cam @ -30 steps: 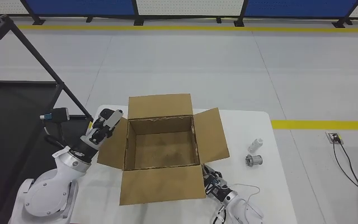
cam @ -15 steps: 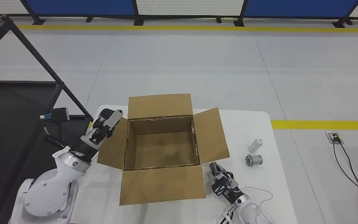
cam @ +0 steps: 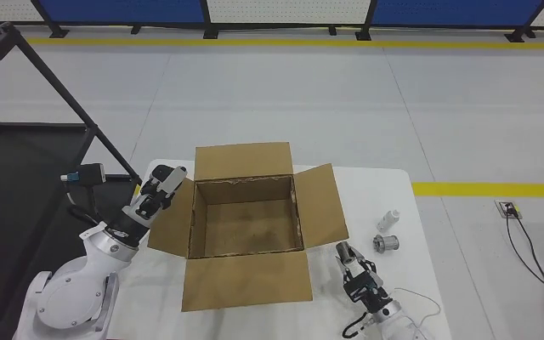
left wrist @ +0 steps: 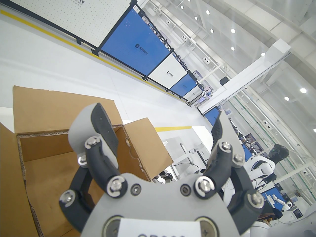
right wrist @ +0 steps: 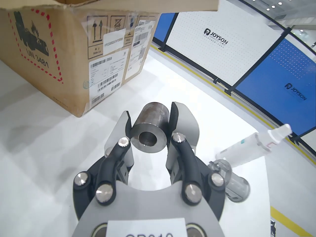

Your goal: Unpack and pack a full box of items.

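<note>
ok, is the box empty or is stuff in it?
Empty, as far as shows: top view looks into the box, only bare cardboard floor inside.

the left claw (left wrist: 159, 112) has two pale grey fingers (left wrist: 79, 129) with black ribbed pads (left wrist: 103, 124), black links and a flat grey plate with round silver screws and a white label. the right claw (right wrist: 150, 124) is built in the same way. the left arm (cam: 85, 272) has smooth white rounded shells, black joints and a black cable. the right arm (cam: 382, 310) is also white, with a thin white cable beside it.
</note>
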Controlling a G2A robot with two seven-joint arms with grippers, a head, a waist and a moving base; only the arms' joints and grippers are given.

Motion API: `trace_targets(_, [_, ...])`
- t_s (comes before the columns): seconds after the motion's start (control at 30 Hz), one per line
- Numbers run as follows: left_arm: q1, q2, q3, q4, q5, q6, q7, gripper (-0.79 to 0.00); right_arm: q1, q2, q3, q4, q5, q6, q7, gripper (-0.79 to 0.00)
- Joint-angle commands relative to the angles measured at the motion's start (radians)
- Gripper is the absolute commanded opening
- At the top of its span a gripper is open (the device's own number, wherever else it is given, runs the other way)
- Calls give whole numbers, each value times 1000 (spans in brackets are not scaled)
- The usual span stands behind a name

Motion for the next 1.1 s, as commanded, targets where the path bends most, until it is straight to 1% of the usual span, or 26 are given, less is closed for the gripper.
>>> trace_targets(0.0, [0, 0, 0, 0, 0, 0, 0, 0, -47, 6, 39, -69, 2, 25, -7, -785])
trace_targets(0.07, [4, 0, 0, -3, 0, -2, 6, 0, -103, 14, 84, -150, -7, 49, -11, -785])
trace_targets(0.17, [31, 0, -3, -21, -2, -19, 24, 0, -196, 25, 147, -301, -36, 78, 2, -785])
trace_targets(0.33, [94, 0, -19, -51, -7, -73, 47, 0, -340, 36, 228, -573, -113, 103, 56, -785])
trace_targets(0.43, [156, 0, -29, -84, -5, -131, 61, 0, -395, 40, 250, -723, -174, 83, 106, -785])
trace_targets(0.5, [203, 1, -41, -102, 0, -173, 72, 0, -416, 42, 246, -812, -219, 45, 149, -785])
trace_targets(0.57, [250, -1, -51, -117, -5, -203, 107, 0, -423, 44, 236, -880, -265, 1, 191, -785])
trace_targets(0.63, [298, -4, -58, -130, -6, -226, 144, 0, -419, 46, 222, -930, -311, -63, 253, -785])
trace_targets(0.67, [298, -4, -58, -130, -6, -226, 144, 0, -417, 46, 220, -938, -315, -76, 265, -785])
trace_targets(1.07, [298, -4, -58, -130, -6, -226, 144, 0, -417, 46, 220, -938, -315, -76, 265, -785])
